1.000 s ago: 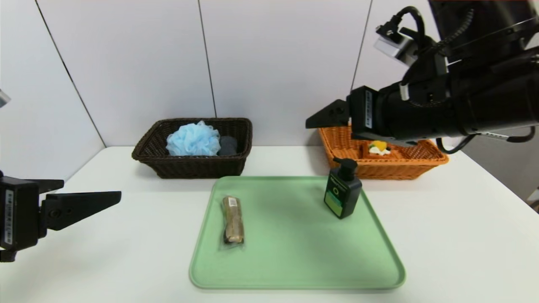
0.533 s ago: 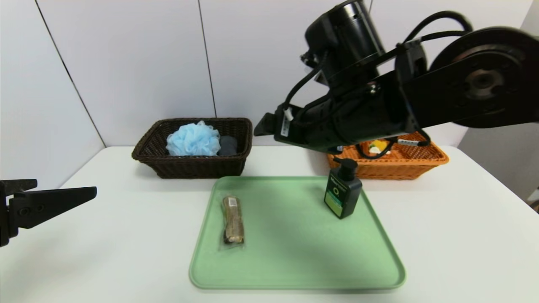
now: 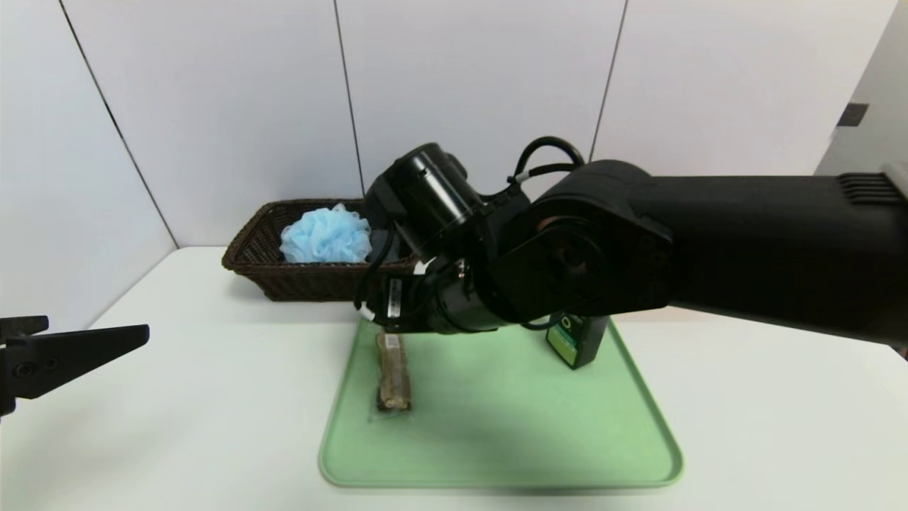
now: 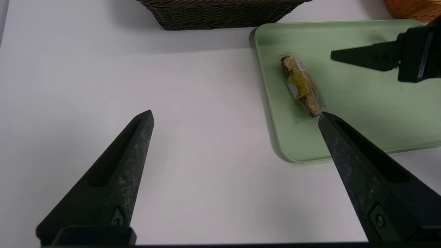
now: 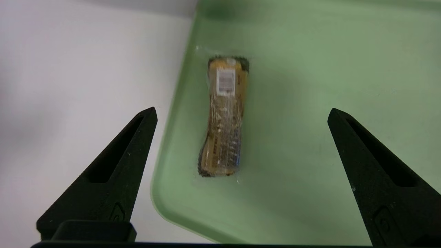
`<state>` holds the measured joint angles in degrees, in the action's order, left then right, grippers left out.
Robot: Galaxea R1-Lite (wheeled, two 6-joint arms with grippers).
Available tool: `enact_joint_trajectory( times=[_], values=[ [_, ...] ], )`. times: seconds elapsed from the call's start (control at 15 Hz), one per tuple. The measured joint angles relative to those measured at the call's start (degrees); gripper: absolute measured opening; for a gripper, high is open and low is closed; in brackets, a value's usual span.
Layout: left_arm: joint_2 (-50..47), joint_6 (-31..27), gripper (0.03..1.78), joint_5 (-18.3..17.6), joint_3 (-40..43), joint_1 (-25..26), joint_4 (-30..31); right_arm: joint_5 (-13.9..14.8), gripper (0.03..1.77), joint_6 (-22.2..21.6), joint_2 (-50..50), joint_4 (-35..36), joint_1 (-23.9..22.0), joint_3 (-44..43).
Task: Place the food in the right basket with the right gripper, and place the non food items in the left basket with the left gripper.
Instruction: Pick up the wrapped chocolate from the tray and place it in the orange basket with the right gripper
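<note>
**Right gripper lining up over the wrapped bar**

The right gripper (image 5: 241, 113) is hanging above the green tray (image 3: 511, 433) with its jaws spread wide and nothing between them. In its wrist view the wrapped bar (image 5: 224, 117) is lying between the two jaw tips, closer to one than the other. The bar is resting flat on the tray, just inside the tray's left edge, well apart from the pump bottle (image 3: 576, 339) standing near the tray's far right part.

The bar's long axis is running along the tray's left edge, one end toward the brown basket (image 3: 298, 280) behind the tray, the other toward the tray's near rim. The jaws are standing across that axis, which suits a pinch on the narrow sides. A good approach is probably centring over the bar first, then descending straight and closing at mid-length, so the slippery wrapper is not skidding sideways.

The left gripper (image 4: 234, 115) is waiting left of the tray over bare table, jaws apart and empty.
</note>
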<state>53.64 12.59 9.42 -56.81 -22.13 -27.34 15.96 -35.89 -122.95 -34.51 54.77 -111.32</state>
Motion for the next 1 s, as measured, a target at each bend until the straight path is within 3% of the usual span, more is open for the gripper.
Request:
enact_joint_trajectory(
  times=[0.47,1.0],
  values=[
    [-0.23,1.38,1.69,-1.66,0.09,-0.11,0.06,1.04,1.71,1.16,-4.52,-0.24,3.24,-0.44],
    [-1.07,1.38,1.69,-2.65,0.85,-0.24,1.35,3.85,1.71,8.52,-8.47,3.07,2.97,-0.56]
  ],
)
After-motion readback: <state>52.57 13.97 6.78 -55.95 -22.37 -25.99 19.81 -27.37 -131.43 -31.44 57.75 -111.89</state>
